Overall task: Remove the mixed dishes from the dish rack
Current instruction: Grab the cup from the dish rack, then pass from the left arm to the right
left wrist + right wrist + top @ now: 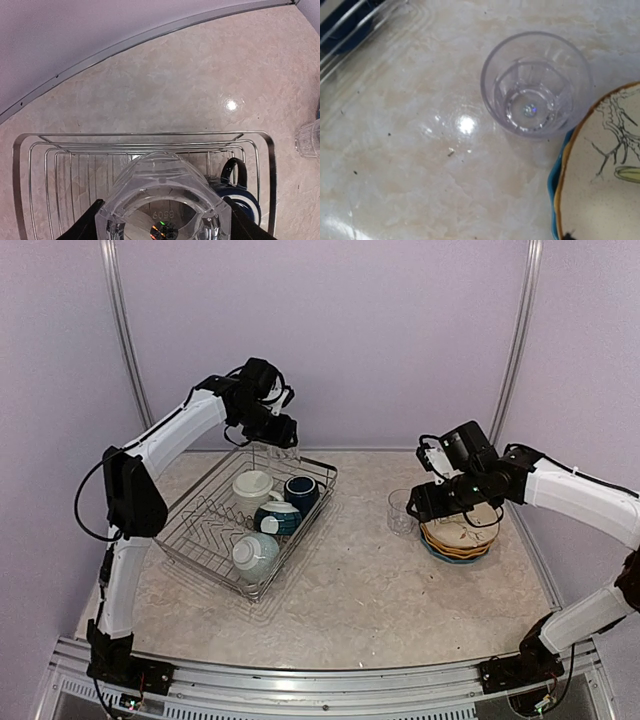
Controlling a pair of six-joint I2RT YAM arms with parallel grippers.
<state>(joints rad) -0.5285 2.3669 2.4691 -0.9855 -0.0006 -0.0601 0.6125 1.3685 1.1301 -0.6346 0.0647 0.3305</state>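
A beige marbled surface [380,580] is enclosed by plain lilac walls [330,330], edged by metal poles [125,330], and marked by a glare spot [231,105].

**Mia:** Is this a kitchen? I see a dish rack [200,530] with cups and bowls in it

**Ben:** No, it looks like a robot lab. A left arm [165,440] and a right arm [580,495] are bolted to a metal rail [330,675] at the front of the table [370,590]

**Mia:** What else shows it?

**Ben:** The walls [330,330] are plain purple all round, like a little booth. Metal poles [125,330] go up them, and black wires [82,505] hang from the arms
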